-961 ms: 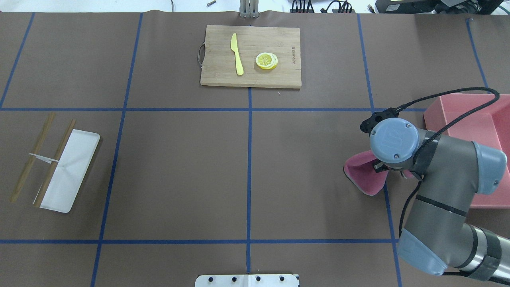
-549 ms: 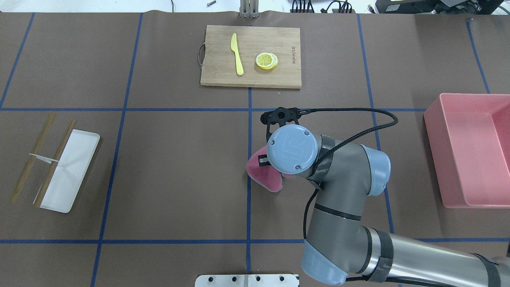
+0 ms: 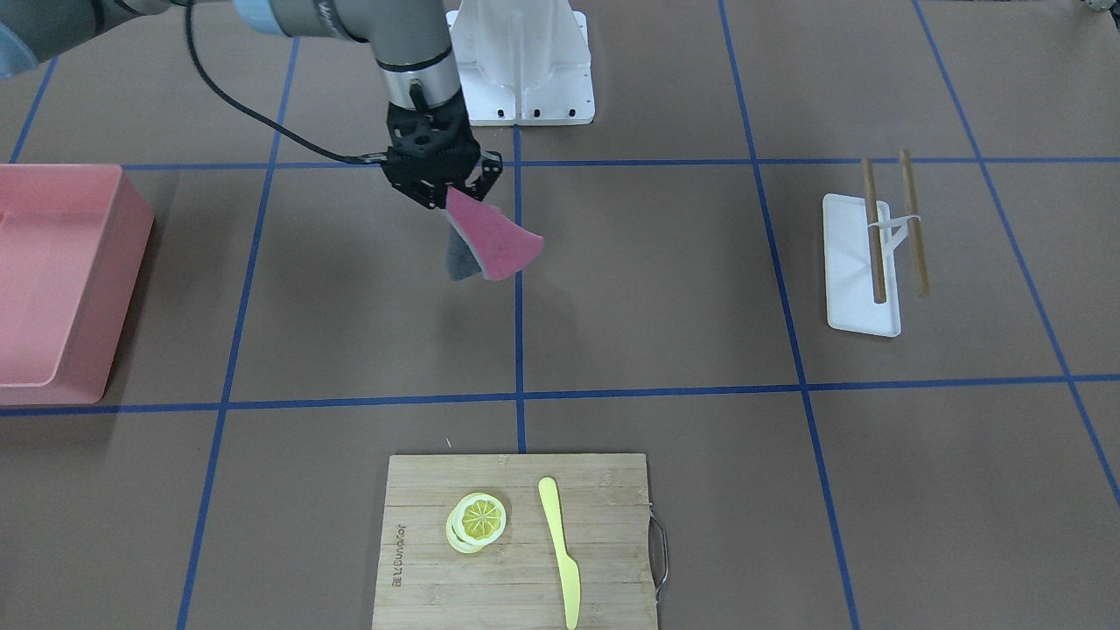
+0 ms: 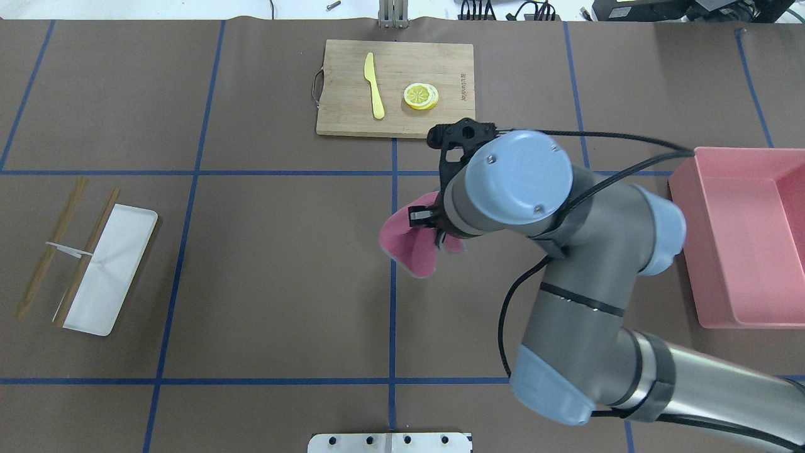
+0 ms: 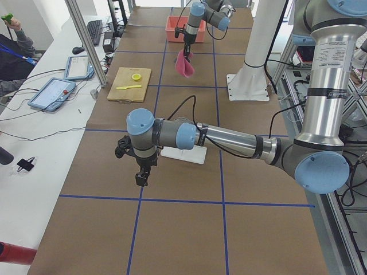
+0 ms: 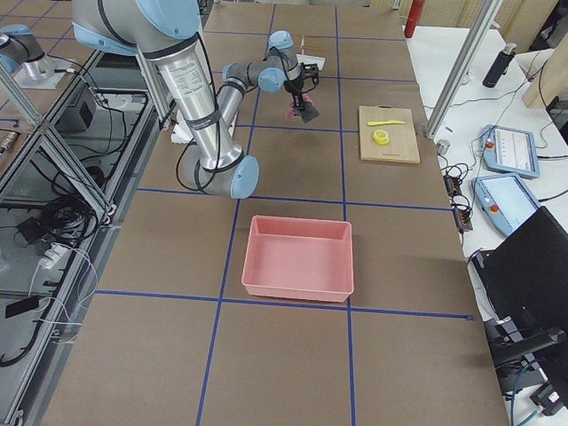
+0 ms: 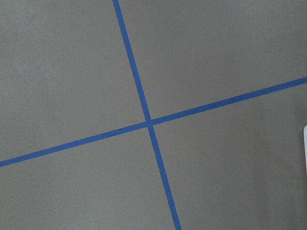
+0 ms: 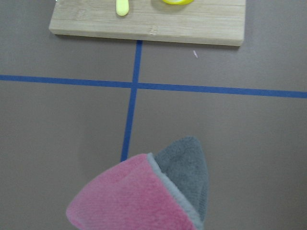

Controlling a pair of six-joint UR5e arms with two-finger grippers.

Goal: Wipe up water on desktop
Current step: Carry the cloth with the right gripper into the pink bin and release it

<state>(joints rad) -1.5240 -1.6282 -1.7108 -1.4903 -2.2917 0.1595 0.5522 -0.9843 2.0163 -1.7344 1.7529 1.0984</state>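
The desktop [image 4: 277, 264] is a brown surface with a blue tape grid; I see no water on it. My right gripper [image 3: 442, 194] is shut on a pink and grey cloth [image 3: 490, 238], which hangs above the central tape line, apart from the surface. The cloth also shows in the overhead view [image 4: 405, 245] and fills the bottom of the right wrist view [image 8: 139, 199]. My left gripper [image 5: 141, 177] shows only in the exterior left view, near the white tray; I cannot tell whether it is open or shut. The left wrist view shows only bare desktop [image 7: 216, 167] and tape.
A bamboo cutting board [image 4: 395, 88] with a yellow knife [image 4: 374, 85] and lemon slices [image 4: 421, 96] lies at the far centre. A pink bin [image 4: 742, 239] stands at the right. A white tray [image 4: 110, 270] with chopsticks [image 4: 50, 248] lies at the left.
My right arm has carried the cloth leftward from beside the pink bin to the table's middle, then a little farther toward the cutting board and higher.
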